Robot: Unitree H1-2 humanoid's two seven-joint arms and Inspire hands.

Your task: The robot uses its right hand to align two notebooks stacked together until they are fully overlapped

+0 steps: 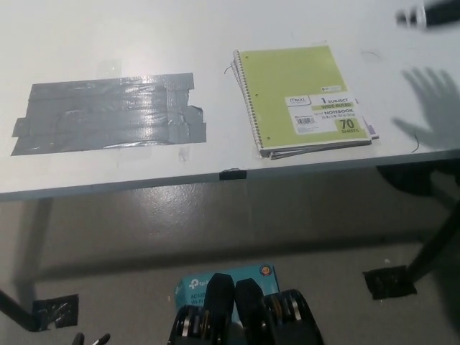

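Green notebook almost covers the one underneath, looks nearly done; right hand barely visible, fingers can't tell.

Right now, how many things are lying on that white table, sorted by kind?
Notebooks: 2, a green notebook stacked on a lower notebook that shows only at its edges
Grey tape patch: 1
Black tape piece at the table's front edge: 1
Total: 4
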